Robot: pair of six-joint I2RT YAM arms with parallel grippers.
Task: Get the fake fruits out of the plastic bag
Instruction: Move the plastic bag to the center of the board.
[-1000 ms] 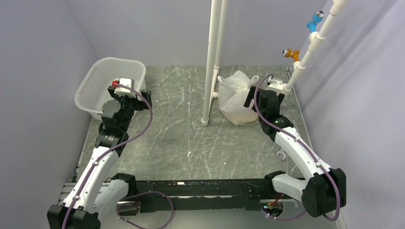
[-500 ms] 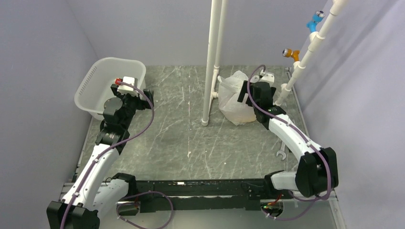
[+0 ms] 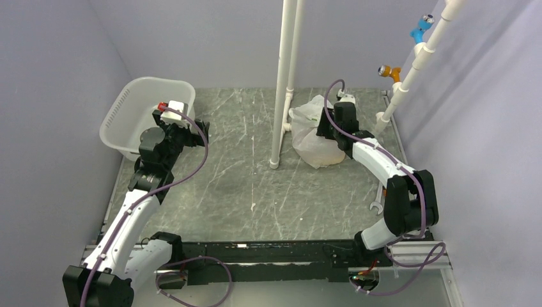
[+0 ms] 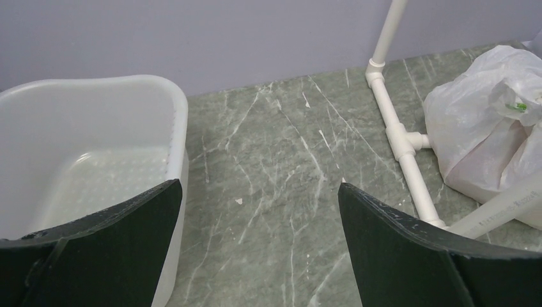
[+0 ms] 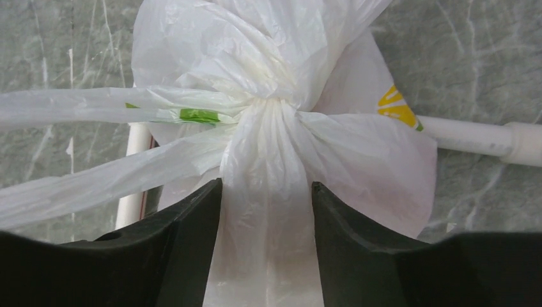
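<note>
The plastic bag, thin white film with a yellow slice print, sits tied at the back right of the table against the pipe stand. The fake fruits are hidden inside it. My right gripper reaches down onto the bag's top. In the right wrist view the gripper has its jaws narrowed on the gathered neck just below the knot, and plastic fills the gap and touches both fingers. My left gripper hangs open beside the tub, with only bare table showing between its fingers.
A white perforated tub stands at the back left, its rim close to my left fingers. A white PVC pipe stand rises mid-table, its foot pipe beside the bag. A slanted pipe with a blue and an orange tap is at the right. A small wrench lies at the right.
My right arm has swung left and forward over the bag, and its jaws have narrowed from wide open onto the bag's neck. The left gripper has edged slightly back, still open.
</note>
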